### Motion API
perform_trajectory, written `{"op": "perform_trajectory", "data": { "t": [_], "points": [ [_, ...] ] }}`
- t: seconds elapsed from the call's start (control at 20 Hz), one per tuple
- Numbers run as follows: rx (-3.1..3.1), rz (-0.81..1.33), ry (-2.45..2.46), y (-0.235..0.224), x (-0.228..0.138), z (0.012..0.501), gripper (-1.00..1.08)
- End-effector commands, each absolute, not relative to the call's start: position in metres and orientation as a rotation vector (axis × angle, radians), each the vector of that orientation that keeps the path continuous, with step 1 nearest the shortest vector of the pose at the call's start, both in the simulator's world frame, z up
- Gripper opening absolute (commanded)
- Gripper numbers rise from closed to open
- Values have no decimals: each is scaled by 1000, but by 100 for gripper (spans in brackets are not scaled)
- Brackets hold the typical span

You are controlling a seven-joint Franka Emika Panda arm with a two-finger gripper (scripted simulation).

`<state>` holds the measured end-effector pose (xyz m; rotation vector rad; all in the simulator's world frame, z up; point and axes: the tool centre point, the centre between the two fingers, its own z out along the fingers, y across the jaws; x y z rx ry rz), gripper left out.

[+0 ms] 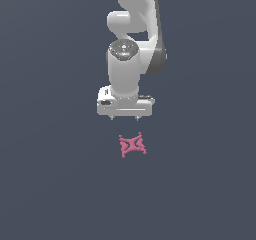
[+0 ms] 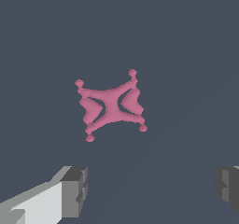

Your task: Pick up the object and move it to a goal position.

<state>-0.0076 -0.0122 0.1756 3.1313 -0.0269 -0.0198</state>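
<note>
The gripper (image 1: 125,118) hung above the pink star piece (image 1: 132,145), fingers apart and empty; grasp, lift and transfer all remained

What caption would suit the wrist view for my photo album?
Open gripper poised above a small pink star-shaped piece lying untouched on the dark floor.

The exterior view looks down from a distance at the arm and the pink object (image 1: 132,145) at frame centre. The wrist view looks down from close above; the object (image 2: 111,105) fills its middle, with fingertips (image 2: 74,190) along the lower edge.
</note>
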Motion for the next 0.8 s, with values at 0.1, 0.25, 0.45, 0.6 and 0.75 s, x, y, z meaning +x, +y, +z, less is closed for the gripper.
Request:
{"op": "perform_trajectory", "data": {
  "t": [0.1, 0.25, 0.45, 0.6, 0.75],
  "points": [
    [3130, -19, -31, -15, -8, 176, 100],
    [3124, -17, -50, -26, -9, 177, 100],
    [3113, -14, -75, -46, -11, 180, 100],
    [3111, -13, -74, -49, -12, 181, 100],
    [3112, -13, -79, -47, -11, 180, 100]
  ]
}}
